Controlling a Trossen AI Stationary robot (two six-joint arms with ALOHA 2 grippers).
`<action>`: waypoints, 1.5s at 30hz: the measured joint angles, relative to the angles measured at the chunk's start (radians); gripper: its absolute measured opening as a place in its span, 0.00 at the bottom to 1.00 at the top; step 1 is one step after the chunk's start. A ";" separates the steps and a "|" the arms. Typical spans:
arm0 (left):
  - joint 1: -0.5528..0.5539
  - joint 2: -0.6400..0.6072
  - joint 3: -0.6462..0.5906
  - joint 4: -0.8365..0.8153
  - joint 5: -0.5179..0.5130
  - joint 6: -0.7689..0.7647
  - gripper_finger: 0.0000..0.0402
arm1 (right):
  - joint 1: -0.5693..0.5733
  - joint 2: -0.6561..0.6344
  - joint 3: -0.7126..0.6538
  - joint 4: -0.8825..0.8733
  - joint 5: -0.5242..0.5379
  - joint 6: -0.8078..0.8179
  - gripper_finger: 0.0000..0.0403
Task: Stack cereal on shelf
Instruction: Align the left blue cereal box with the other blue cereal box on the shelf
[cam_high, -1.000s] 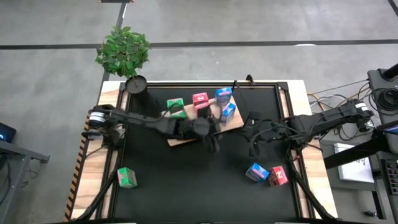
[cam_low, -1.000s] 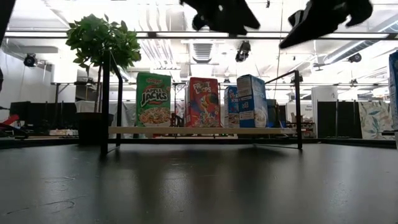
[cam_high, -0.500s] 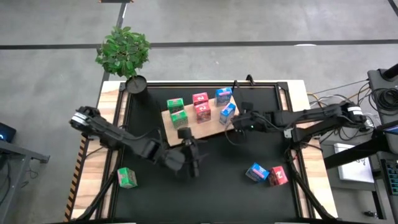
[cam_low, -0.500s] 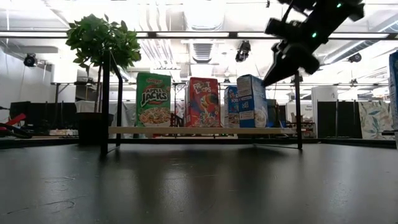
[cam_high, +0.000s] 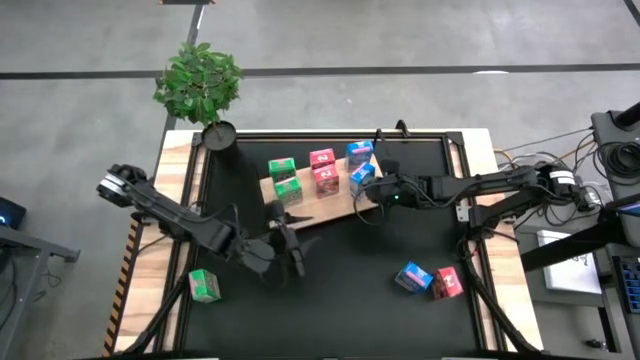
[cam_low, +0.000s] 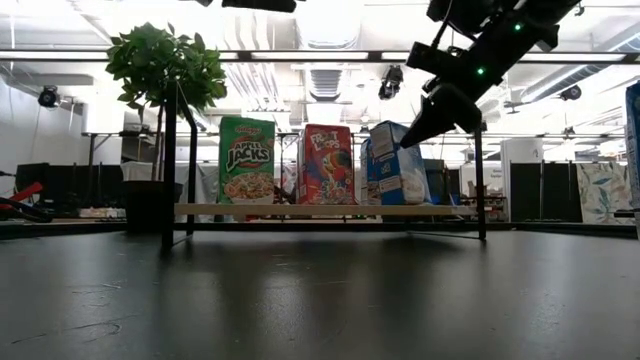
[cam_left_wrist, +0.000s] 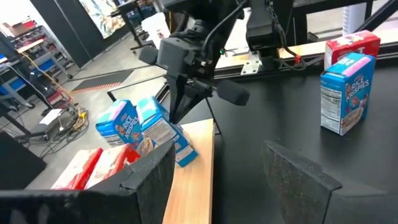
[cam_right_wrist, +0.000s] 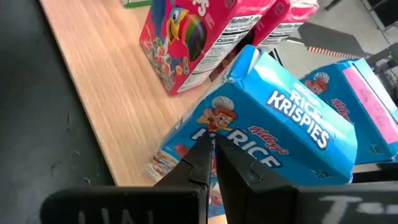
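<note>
Now the right gripper (cam_high: 378, 194) presses closed fingertips against a tilted blue cereal box (cam_high: 364, 177) on the shelf (cam_high: 330, 205).
Six boxes sit on the light-wood board; one green box (cam_high: 204, 285), one blue (cam_high: 411, 276) and one pink-red (cam_high: 448, 283) lie off it on the mat. Left gripper (cam_high: 288, 250) hovers near the board's front edge, fingers apart, empty.

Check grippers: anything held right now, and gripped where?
Nothing held. The right gripper is shut, its tips pressed against the tilted blue box on the shelf. The left gripper is open and empty above the mat.
</note>
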 joint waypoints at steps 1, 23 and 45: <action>0.000 -0.006 -0.005 0.000 -0.001 0.000 0.56 | 0.000 -0.001 0.000 0.000 0.000 0.013 0.03; -0.003 -0.021 -0.019 -0.027 -0.004 0.022 0.56 | -0.005 -0.174 0.000 0.058 -0.123 -0.006 0.03; -0.006 -0.025 -0.018 -0.027 -0.033 0.033 0.56 | -0.034 0.000 0.000 0.217 0.117 0.146 0.03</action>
